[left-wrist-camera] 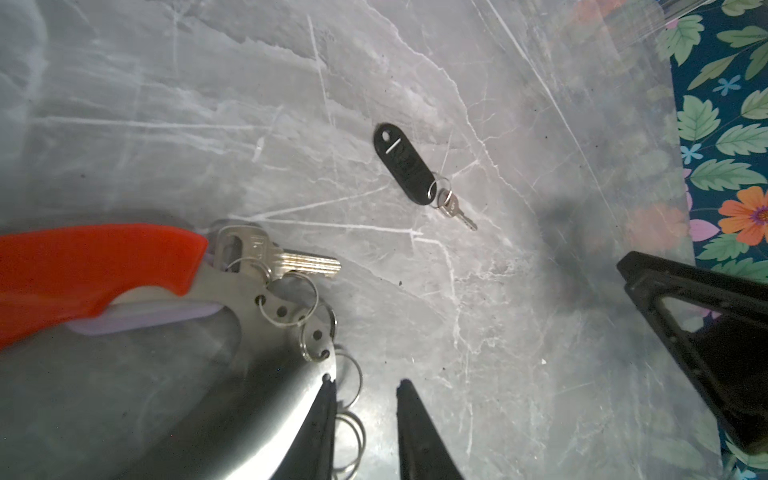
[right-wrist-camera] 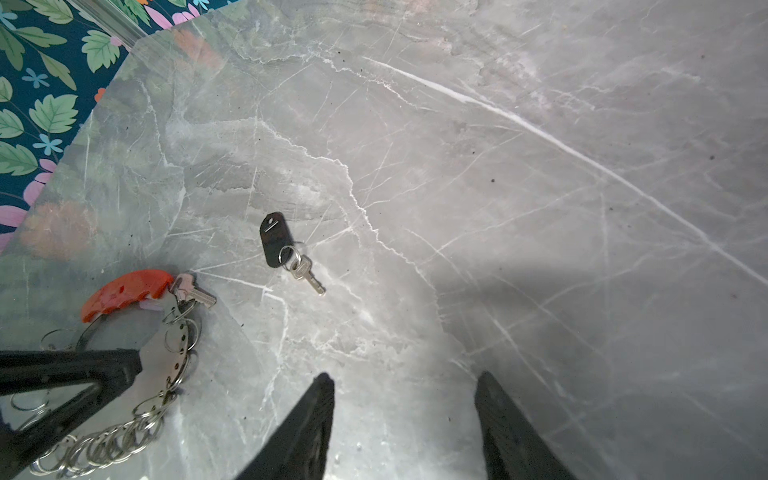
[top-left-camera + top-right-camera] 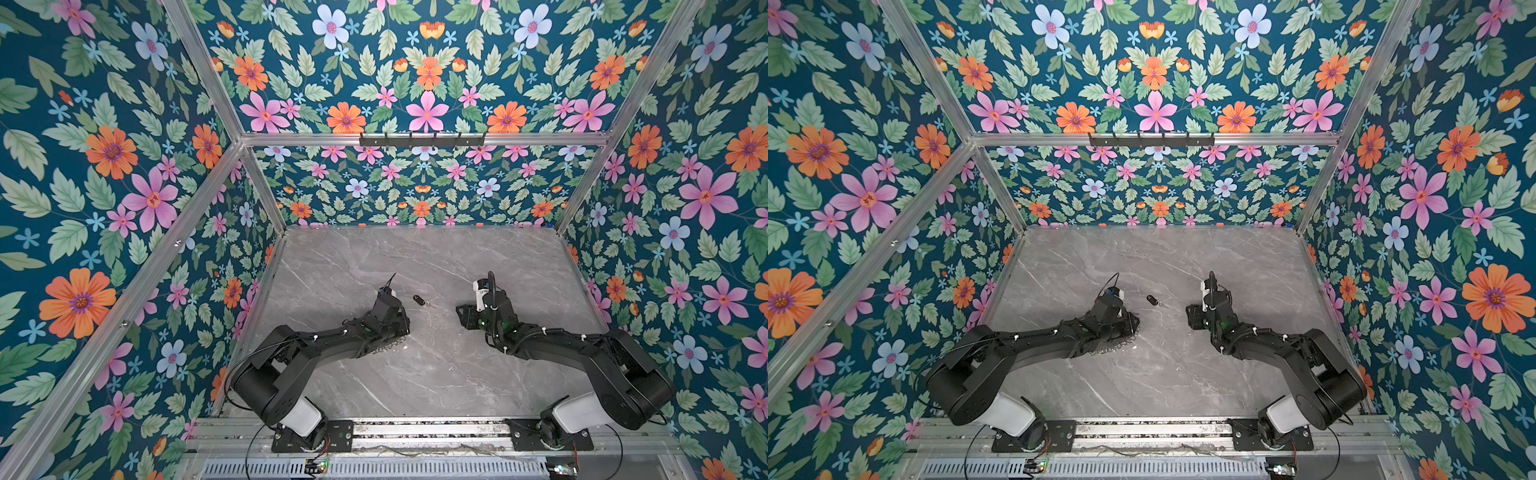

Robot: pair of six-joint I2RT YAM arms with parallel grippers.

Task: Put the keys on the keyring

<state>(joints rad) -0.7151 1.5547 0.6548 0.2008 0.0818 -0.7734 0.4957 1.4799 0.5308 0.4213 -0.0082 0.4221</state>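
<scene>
The keyring's red section (image 1: pixel 91 274) (image 2: pixel 124 293) joins a silver band strung with small rings (image 2: pixel 104 449). A lilac tag (image 1: pixel 145 318) lies under the red part, beside a silver key (image 1: pixel 286 259). In both top views only the rings (image 3: pixel 386 347) (image 3: pixel 1117 347) show under the left arm. The left gripper (image 1: pixel 365 384) (image 3: pixel 401 328) stands narrowly open over the rings, one finger (image 2: pixel 75 374) against the band. The black tag (image 3: pixel 419 300) (image 3: pixel 1152 300) (image 1: pixel 405 166) (image 2: pixel 273 239) with its small key (image 1: pixel 455 210) lies apart between the arms. The right gripper (image 2: pixel 405 378) (image 3: pixel 462 316) is open and holds nothing.
Grey marble tabletop (image 3: pixel 436 374) inside floral walls with aluminium posts. A black hook rail (image 3: pixel 422 139) hangs on the back wall. The arms' base rail (image 3: pixel 428 430) runs along the front edge. One right finger (image 1: pixel 706 332) shows in the left wrist view.
</scene>
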